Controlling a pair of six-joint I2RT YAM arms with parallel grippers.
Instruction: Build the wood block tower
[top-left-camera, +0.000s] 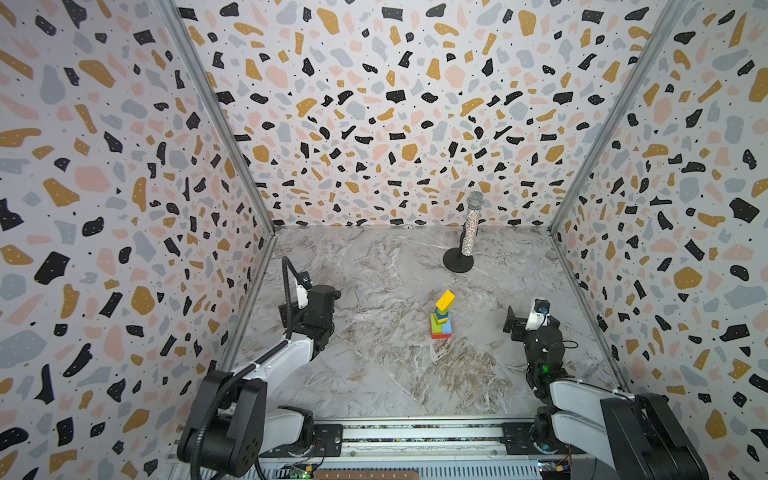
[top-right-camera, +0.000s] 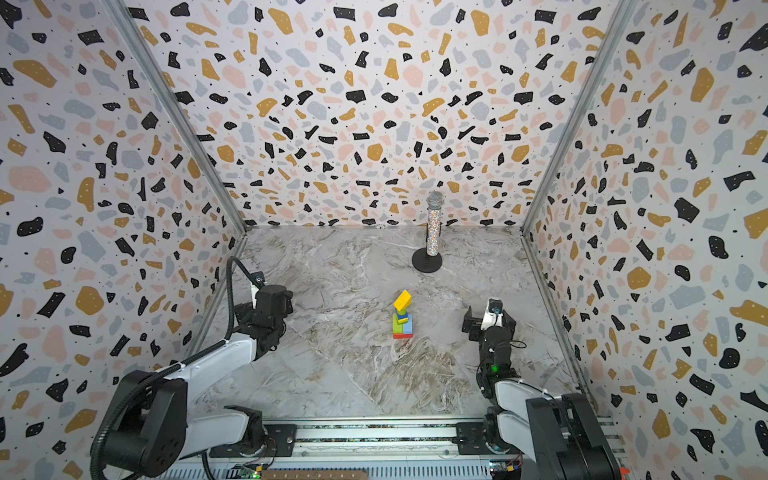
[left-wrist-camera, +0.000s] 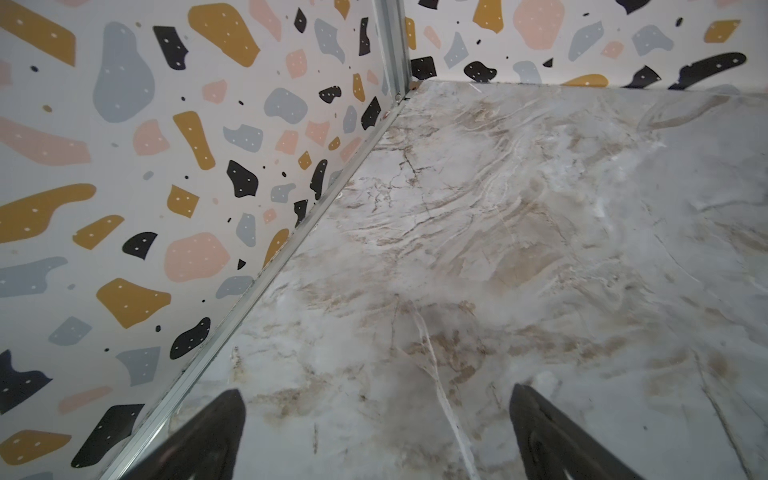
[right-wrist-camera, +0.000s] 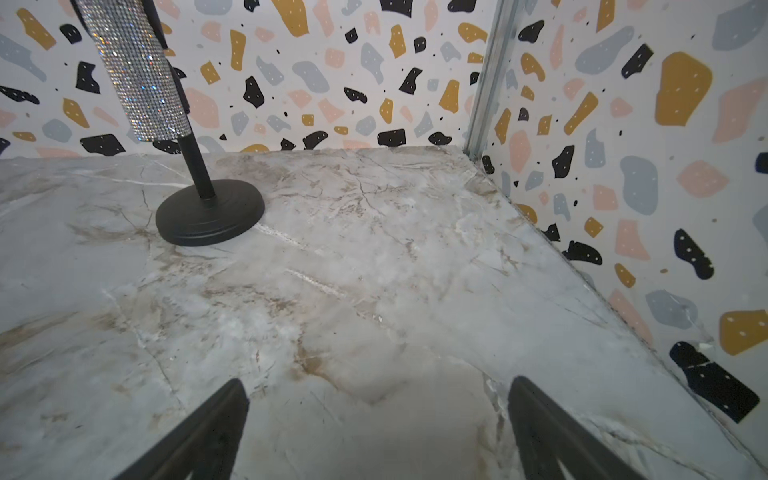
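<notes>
Marble-patterned tabletop (top-left-camera: 374, 365) carries the tower (top-left-camera: 441, 316) near its middle in both top views, with red and light blue bricks lowest and a yellow brick (top-left-camera: 445, 300) on top. It stands free between the arms. Well apart from it, the left fingers (left-wrist-camera: 216, 428) and the right fingers (right-wrist-camera: 216, 428) are spread wide and hold nothing. A glittery microphone (top-left-camera: 471, 232) stands behind.

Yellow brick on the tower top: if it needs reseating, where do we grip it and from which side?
Pinch the yellow brick across its two long sides, coming down from above. It sits topmost, so those sides are free, and it looks skewed against the blocks below. The tower is a narrow column, so a sideways approach would likely topple it.
</notes>
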